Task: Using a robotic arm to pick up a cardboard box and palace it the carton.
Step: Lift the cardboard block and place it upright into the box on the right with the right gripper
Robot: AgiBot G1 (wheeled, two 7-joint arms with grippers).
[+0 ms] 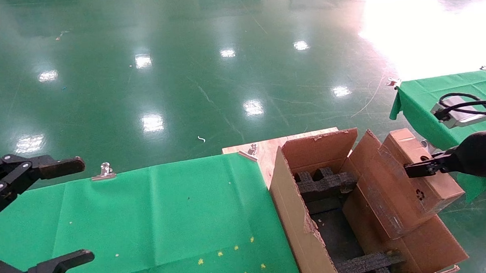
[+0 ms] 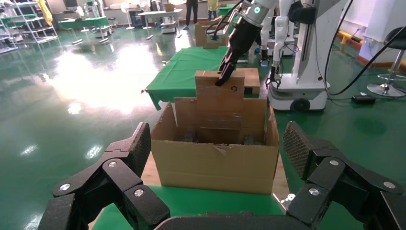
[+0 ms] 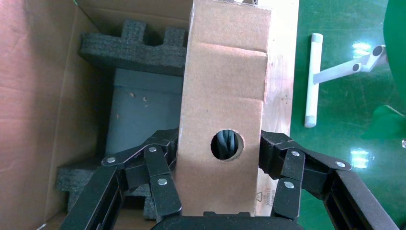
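Observation:
The small brown cardboard box (image 1: 417,174) hangs tilted over the right-hand flap of the carton (image 1: 295,216), with my right gripper (image 1: 422,167) shut on it. In the right wrist view the box (image 3: 222,110) shows its round hole, and the fingers (image 3: 165,148) press its two sides just above the black foam blocks (image 3: 134,48). In the left wrist view the white robotic arm (image 2: 256,9) with its green ring holds the box (image 2: 218,96) over the carton's (image 2: 215,165) far side. My left gripper (image 1: 84,209) stands open and empty over the green cloth, left of the carton.
The carton stands on a wooden board (image 1: 268,147) beside the green-clothed table (image 1: 156,214), whose cloth is held by metal clips (image 1: 103,171). A second green table (image 1: 430,95) lies to the right. Another robot's base (image 2: 306,72) stands beyond it.

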